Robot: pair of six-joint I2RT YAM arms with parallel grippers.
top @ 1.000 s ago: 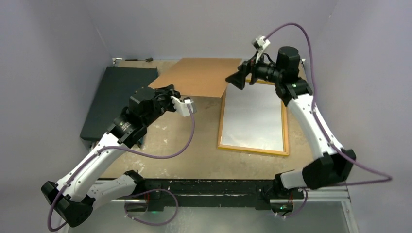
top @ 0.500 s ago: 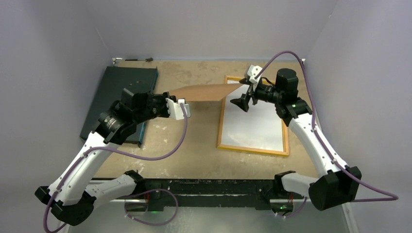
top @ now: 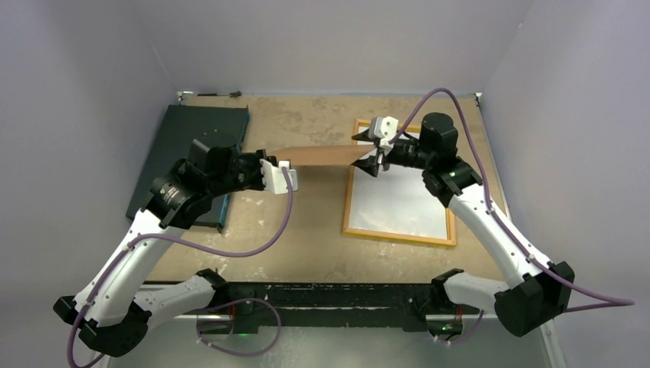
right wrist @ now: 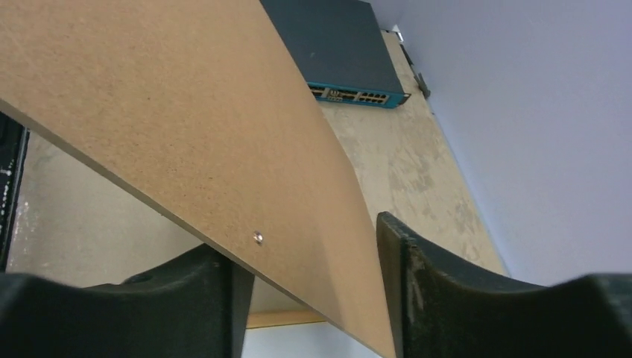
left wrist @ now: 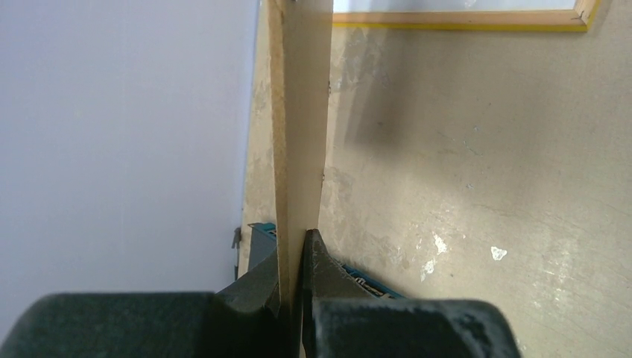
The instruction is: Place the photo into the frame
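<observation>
Left gripper (left wrist: 296, 246) is squeezing 1 end of the brown backing board (top: 326, 156). Its 2 fingers are closed tight on the thin edge, and the left wrist view is showing no gap between the pads and the board.

Right gripper (top: 373, 159) is standing at the other end of the board, just over the far-left corner of the frame (top: 398, 237). Its 2 fingers are about half open and the board is passing slanted between them. Whether either finger is touching the board, I cannot tell.

The board is hanging in the air above the table (top: 306, 230), tilted so that the top view is seeing it as a narrow strip. It is stretching from the frame's far-left corner out to the left of the frame.

The frame is lying flat on the table. A pale whitish sheet is filling its opening. This is seeming to be the photo (top: 402, 199) with the white side up, because no printed picture is showing.

A dark flat slab (top: 195, 146) is lying well apart to the left of the frame. The right wrist view is showing a teal edge with a row of ports on it.
</observation>
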